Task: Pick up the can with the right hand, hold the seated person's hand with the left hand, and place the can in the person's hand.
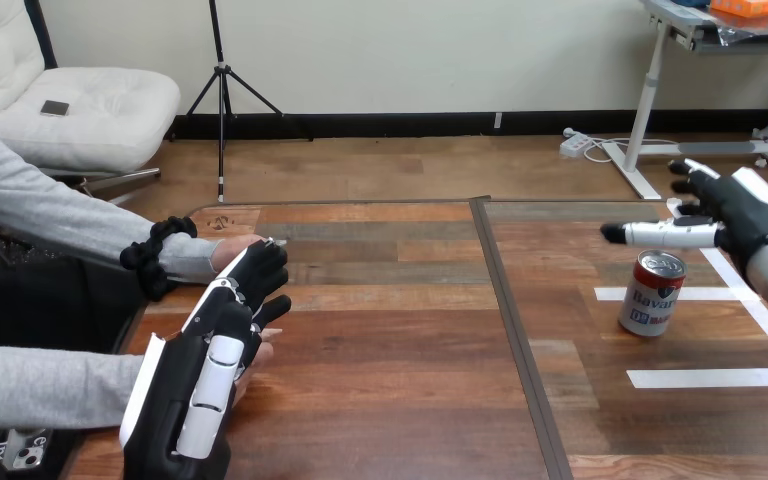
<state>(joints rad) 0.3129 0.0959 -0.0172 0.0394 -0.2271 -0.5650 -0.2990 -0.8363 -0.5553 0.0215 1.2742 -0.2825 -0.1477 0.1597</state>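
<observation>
A red-and-white can point(652, 292) stands upright on the right half of the table, inside white tape marks. My right hand point(725, 205) hovers just above and behind it, open, with its thumb stretched left over the can's top and no contact. At the left edge my left hand point(215, 345) lies over the person's hand point(258, 352), which peeks out under its palm and thumb. Its fingers point(258, 270) lie open over the person's other hand point(230, 250), which comes in from a grey sleeve.
White tape strips point(712, 377) mark a box on the table around the can. A dark seam point(508, 310) runs front to back between the two table halves point(390, 330). The person's grey-sleeved forearms point(50, 215) reach in from the left side.
</observation>
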